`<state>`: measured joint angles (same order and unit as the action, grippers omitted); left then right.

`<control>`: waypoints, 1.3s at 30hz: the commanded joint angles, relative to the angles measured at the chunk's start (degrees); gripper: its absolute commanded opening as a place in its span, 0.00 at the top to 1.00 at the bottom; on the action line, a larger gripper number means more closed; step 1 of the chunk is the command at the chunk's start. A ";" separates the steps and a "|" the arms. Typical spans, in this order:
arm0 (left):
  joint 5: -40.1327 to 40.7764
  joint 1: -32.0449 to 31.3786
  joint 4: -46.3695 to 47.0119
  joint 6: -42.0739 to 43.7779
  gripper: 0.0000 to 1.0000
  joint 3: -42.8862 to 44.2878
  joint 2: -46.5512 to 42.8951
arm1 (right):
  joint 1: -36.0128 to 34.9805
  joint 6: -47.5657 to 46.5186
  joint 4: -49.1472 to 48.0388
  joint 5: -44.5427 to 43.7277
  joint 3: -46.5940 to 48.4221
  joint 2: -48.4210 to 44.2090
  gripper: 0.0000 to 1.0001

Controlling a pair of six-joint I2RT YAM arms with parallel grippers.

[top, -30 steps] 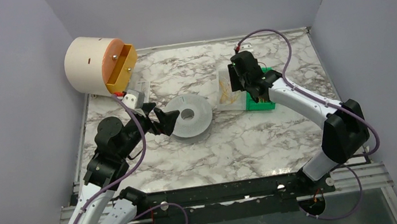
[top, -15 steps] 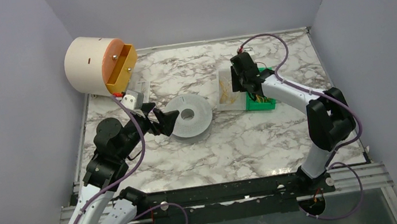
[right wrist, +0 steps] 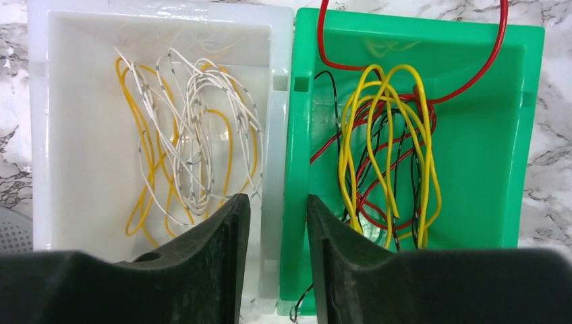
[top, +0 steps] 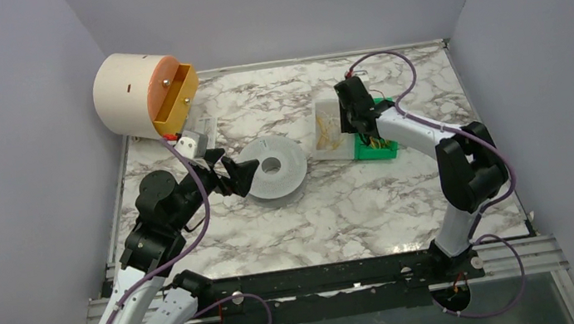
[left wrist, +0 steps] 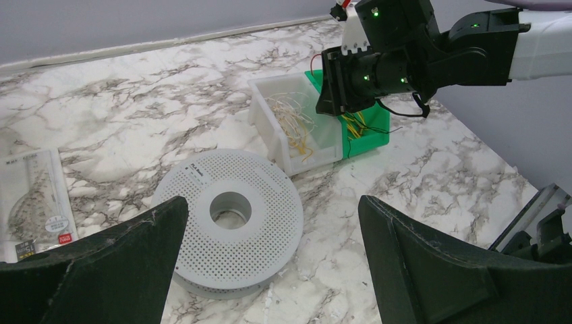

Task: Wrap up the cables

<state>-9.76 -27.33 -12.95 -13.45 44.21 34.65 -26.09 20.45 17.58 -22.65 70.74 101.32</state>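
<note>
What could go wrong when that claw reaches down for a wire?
The right gripper hangs over the wall between the white bin and green bin, so it might hit plastic rather than wire. The cables in the green bin are tangled; lifting one could drag others out.

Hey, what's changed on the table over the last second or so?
The right arm pulled its elbow in leftward, while the right tool hovers above the shared wall of the white plastic bin and the green plastic bin, jaws slightly apart, holding nothing. The thin yellow and red cables, the perforated white spool and the wide-open left tool stayed put.
</note>
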 commanded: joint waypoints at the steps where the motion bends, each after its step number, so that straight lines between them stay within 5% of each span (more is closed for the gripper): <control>1: 0.79 0.35 0.11 0.41 0.01 -0.35 -0.23 | 0.51 0.19 -2.37 1.62 -0.78 1.28 0.64; 9: 0.79 0.35 0.08 0.45 0.01 -0.35 -0.07 | 0.60 -2.34 -2.55 1.14 0.23 1.61 0.90; 18: 0.71 0.35 0.05 0.45 0.01 -0.29 0.06 | 0.60 -5.99 -2.93 7.47 4.02 3.01 0.96; 21: 0.71 0.35 0.08 0.45 0.01 -0.28 0.07 | 0.60 -5.34 -1.58 7.81 5.50 4.33 0.90; 27: 0.71 0.31 0.11 0.45 0.01 -0.34 0.16 | 0.60 -4.95 -0.19 6.79 7.28 4.13 0.55; 39: 0.71 0.35 0.04 0.53 0.01 -0.34 -0.21 | 1.22 -5.05 2.43 2.24 8.55 -2.51 0.49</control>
<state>-9.76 -27.33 -12.95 -13.43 44.21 34.98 -25.47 15.40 18.50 -17.37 77.41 103.09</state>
